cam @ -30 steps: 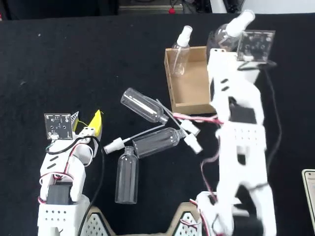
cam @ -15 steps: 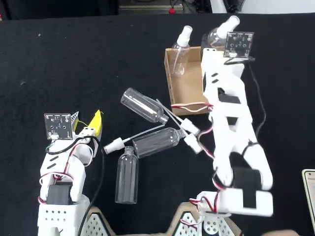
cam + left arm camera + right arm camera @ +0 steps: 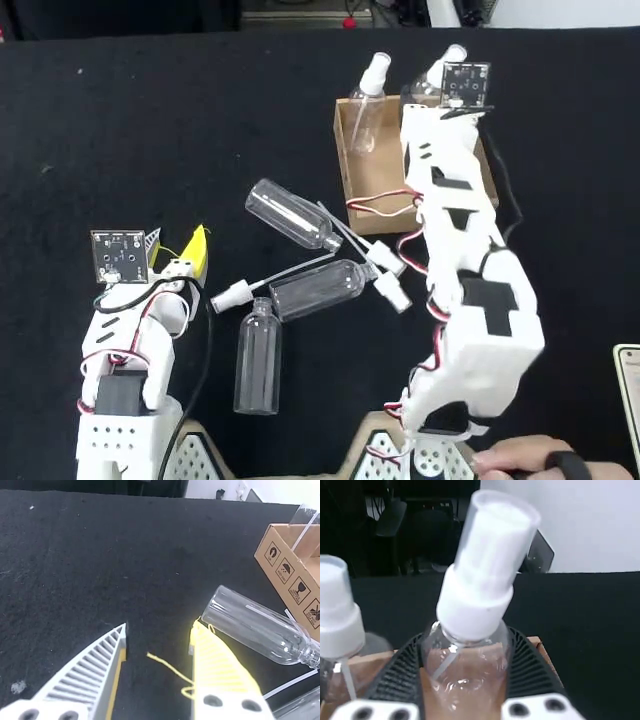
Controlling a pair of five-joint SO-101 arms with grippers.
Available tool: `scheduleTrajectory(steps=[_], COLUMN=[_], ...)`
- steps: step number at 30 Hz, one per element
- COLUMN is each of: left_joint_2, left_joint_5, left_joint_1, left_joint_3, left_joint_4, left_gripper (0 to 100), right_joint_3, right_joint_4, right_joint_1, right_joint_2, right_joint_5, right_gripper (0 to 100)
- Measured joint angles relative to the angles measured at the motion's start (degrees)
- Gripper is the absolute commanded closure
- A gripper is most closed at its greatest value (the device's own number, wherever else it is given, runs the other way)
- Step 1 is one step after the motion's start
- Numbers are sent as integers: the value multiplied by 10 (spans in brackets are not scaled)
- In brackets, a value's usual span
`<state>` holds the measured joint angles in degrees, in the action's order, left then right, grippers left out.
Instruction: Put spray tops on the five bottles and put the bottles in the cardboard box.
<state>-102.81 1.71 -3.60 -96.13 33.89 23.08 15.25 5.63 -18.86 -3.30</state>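
My right gripper [image 3: 430, 98] hangs over the far right part of the cardboard box [image 3: 372, 190], shut on a clear bottle [image 3: 438, 72] with a white spray top [image 3: 485, 565]; its black fingers [image 3: 395, 672] clasp the bottle's shoulder. A second capped bottle [image 3: 367, 100] stands tilted in the box's far left corner. Three uncapped bottles [image 3: 292, 213] [image 3: 318, 288] [image 3: 258, 360] lie mid-table, with loose spray tops [image 3: 235, 293] [image 3: 385, 258] [image 3: 393, 292] among them. My left gripper [image 3: 178, 245] rests open at the near left, short of a lying bottle [image 3: 255, 630], nothing between its fingers [image 3: 220, 675].
A pale card [image 3: 628, 385] lies at the table's right edge. Black cloth covers the table, with empty stretches of cloth at the far left and far right. The box's printed side wall [image 3: 295, 575] faces the left arm.
The right arm has moved down and slightly left with the capped bottle, over the box's right part. The left arm has kept still.
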Motion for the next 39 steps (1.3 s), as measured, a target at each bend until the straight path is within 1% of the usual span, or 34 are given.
scheduleTrajectory(steps=[19,27,39], left_joint_2=[0,0,0], left_joint_5=[0,0,0], left_joint_1=[0,0,0], left_joint_3=[0,0,0], left_joint_4=[0,0,0], left_gripper=[798,798,798], right_joint_3=[-25,-65,-69], right_joint_4=[0,2,2], right_joint_1=[0,0,0], right_joint_2=[-61,-98,-101], right_joint_5=[0,0,0], right_gripper=[987,987,987])
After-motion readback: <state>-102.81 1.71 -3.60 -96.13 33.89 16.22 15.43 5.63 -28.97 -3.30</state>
